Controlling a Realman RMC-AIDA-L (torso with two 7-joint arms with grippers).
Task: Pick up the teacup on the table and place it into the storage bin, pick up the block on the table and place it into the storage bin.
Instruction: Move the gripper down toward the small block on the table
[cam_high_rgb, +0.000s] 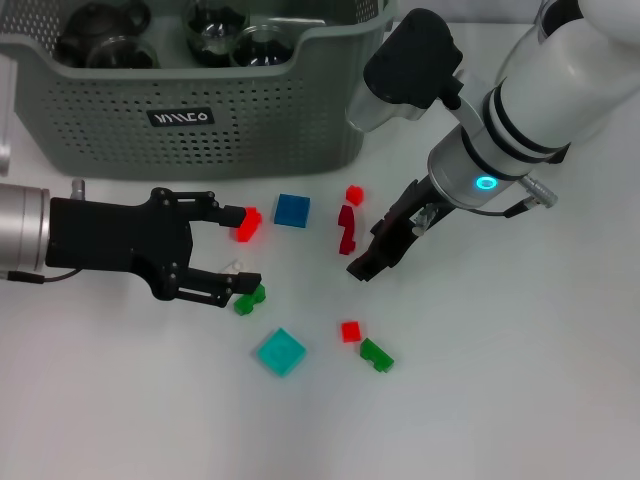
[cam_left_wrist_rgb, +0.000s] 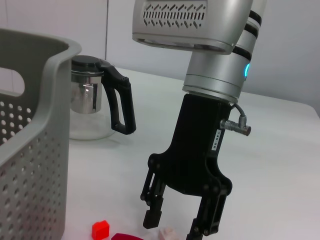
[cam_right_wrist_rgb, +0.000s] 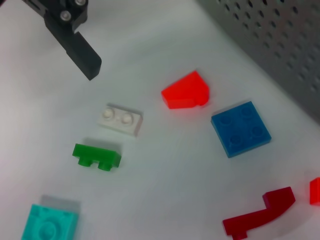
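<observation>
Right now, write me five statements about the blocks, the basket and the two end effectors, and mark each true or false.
1. The left end effector is open above the table. True.
2. The blue block lies inside the storage bin. False: it lies on the table in front of it.
3. The right end effector holds the dark red block. False: its fingers are empty beside it.
4. A small white block lies near a green one. True.
5. The teal block is stacked on the blue one. False: they lie apart.
</observation>
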